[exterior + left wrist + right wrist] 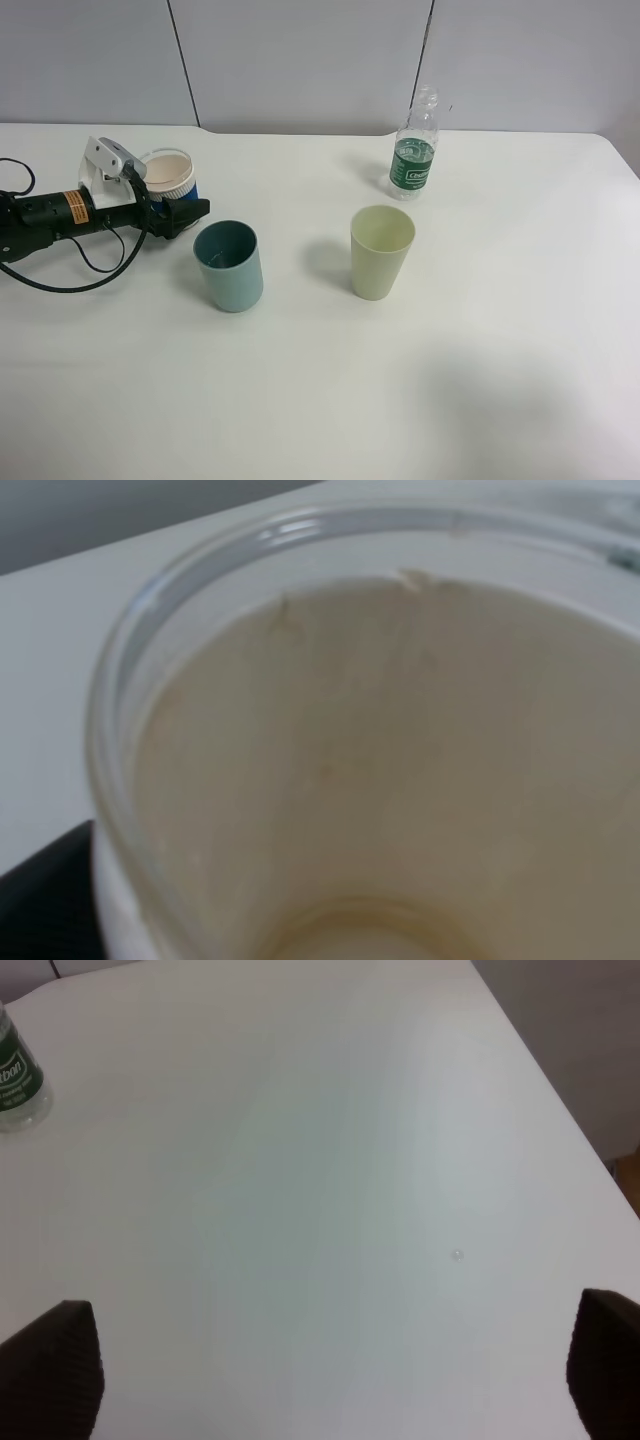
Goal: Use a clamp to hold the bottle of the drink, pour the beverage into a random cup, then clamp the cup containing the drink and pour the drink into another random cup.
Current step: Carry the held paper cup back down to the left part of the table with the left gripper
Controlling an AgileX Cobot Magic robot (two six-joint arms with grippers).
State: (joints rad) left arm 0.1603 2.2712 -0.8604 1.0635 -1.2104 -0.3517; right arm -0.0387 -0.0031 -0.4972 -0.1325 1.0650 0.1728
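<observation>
Resting surface: white table [480, 380], carrying every item; all stand upright.
Bottle [413, 160]: far side, right of centre; long axis vertical, neck up. Appears nearly empty, so judged light and easily dented; hold at the labelled body.
Yellow-green tumbler [381, 252]: near the middle, just in front of the bottle, apart from it; mouth up.
Teal tumbler [229, 265]: left of centre, mouth up, near the blue-banded cup without visibly touching it. Judged light and stiff with a smooth tapered wall; liable to tip if bumped.
Blue-banded cup [170, 176]: far left, vertical axis, mouth up. The left wrist view looks into its cream interior; whether liquid remains cannot be told. Judged light and rigid; hold across the blue band below the ribbed collar.
Left gripper [180, 215]: level with the cup body, jaws spread wide beside the cup, not clamping it.
Right gripper [330, 1370]: outside the high view; pads set far apart over bare table, holding nothing.
</observation>
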